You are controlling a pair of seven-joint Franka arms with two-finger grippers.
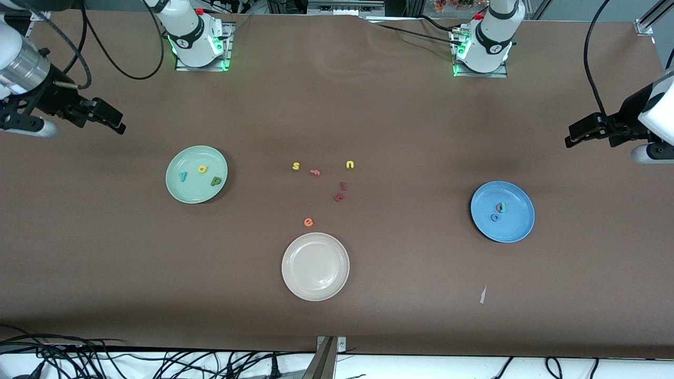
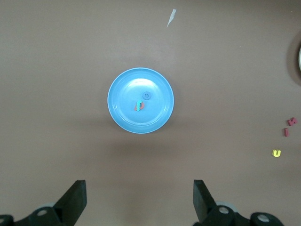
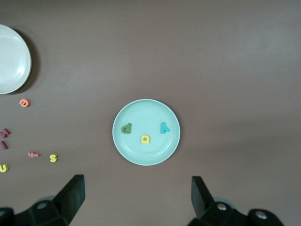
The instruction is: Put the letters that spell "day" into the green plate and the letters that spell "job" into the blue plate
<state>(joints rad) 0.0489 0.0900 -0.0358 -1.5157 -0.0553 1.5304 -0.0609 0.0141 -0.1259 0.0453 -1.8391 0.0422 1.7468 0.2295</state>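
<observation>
Basically both sorts look finished. Going across the front view from the right arm's end: the right claw (image 1: pixel 113 120) hangs spread and empty, pulled up high toward its own end of the desk (image 1: pixel 368 105), over bare surface. Its wrist view looks straight down at the green plate (image 3: pixel 123 146) between the wide-apart jaws. In that plate lie the teal y (image 1: pixel 182 176), yellow a (image 1: pixel 202 169) and dark green d (image 1: pixel 216 181), all apart from each other, none on the rim.

Mid-desk the leftovers stay loose: yellow s (image 1: pixel 296 166), pink f (image 1: pixel 315 172), yellow u (image 1: pixel 350 165), two dark red letters (image 1: pixel 341 191), orange e (image 1: pixel 308 222). The cream plate (image 1: pixel 295 284), nearest the front camera, holds nothing.

Toward the left arm's end, the blue plate (image 1: pixel 521 231) holds the blue o (image 1: pixel 495 217), with the teal j (image 1: pixel 503 207) lying on or against the pinkish-red b (image 1: pixel 498 208); whether they overlap cannot be told for sure. The left claw (image 1: pixel 576 137) is also spread, empty, raised over bare desk at its end.

Judgement: the step in hand is just retreat and hold. Doing it well means keeping both claws high and clear of the plates, not sweeping low over the loose letters, and leaving the j-b pair alone, since both sit well inside the rim.
</observation>
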